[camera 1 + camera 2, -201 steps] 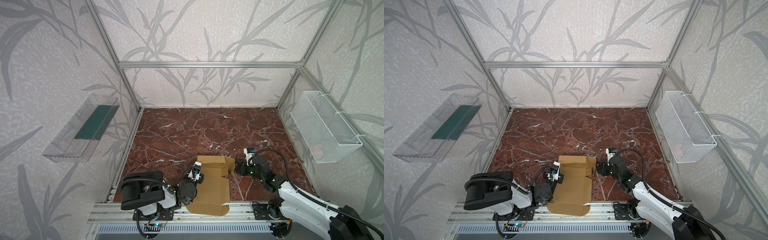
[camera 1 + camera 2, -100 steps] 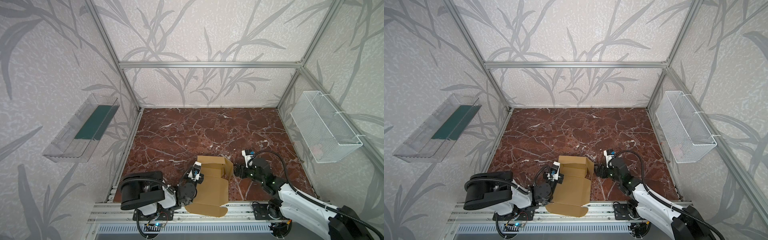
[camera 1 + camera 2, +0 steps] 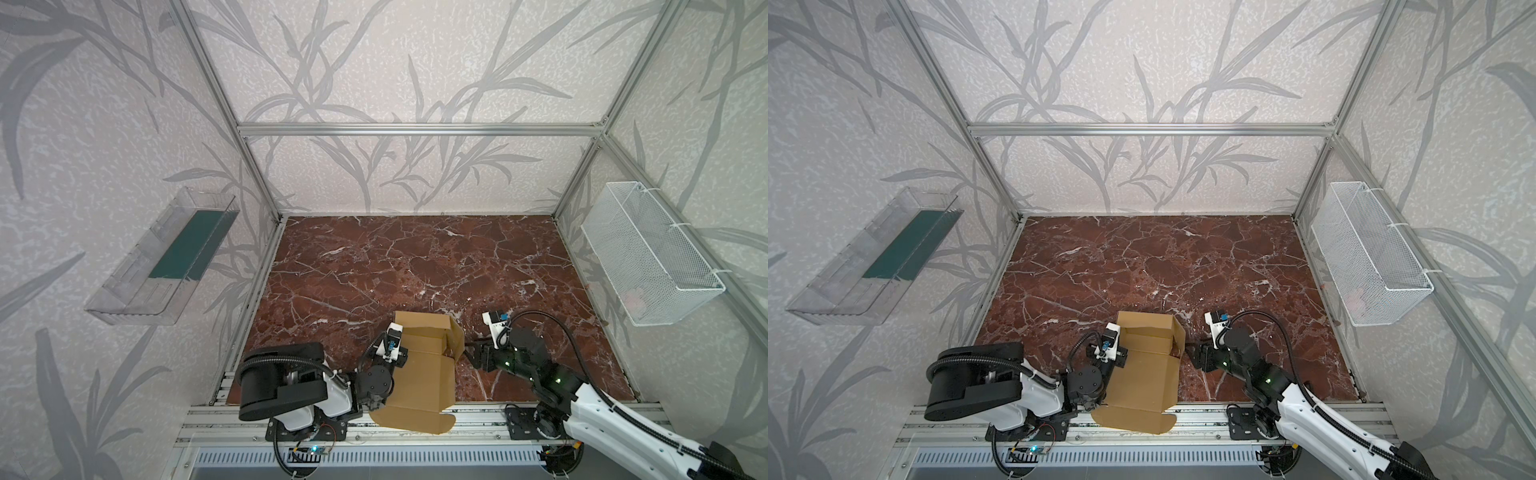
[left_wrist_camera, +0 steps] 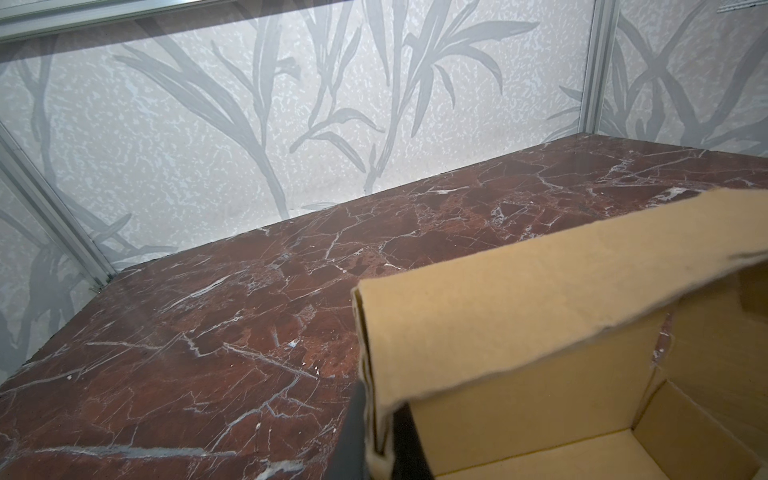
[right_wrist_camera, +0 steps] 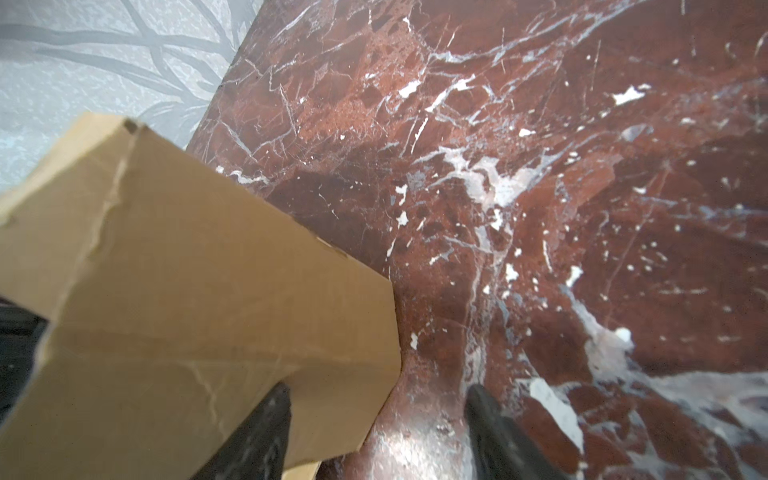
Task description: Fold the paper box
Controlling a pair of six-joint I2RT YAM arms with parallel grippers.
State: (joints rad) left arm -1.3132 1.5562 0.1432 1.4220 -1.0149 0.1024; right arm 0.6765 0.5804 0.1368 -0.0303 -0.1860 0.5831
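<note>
One paper box (image 3: 419, 374) lies half folded at the lower middle of both top views, on the front edge of the red marble bench (image 3: 415, 257). Its front flap overhangs the metal rail (image 3: 478, 419). The left claw (image 4: 380, 444) is clamped tight on the box's left wall. The right claw (image 5: 374, 432) is spread wide, one finger (image 5: 257, 432) against the raised right flap, gripping nothing. Two containers hang on the walls: a clear tray (image 3: 137, 291) holding a dark green sheet (image 3: 191, 245), and a wire basket (image 3: 648, 257), contents unclear. A second ago that flap leaned further outward.
</note>
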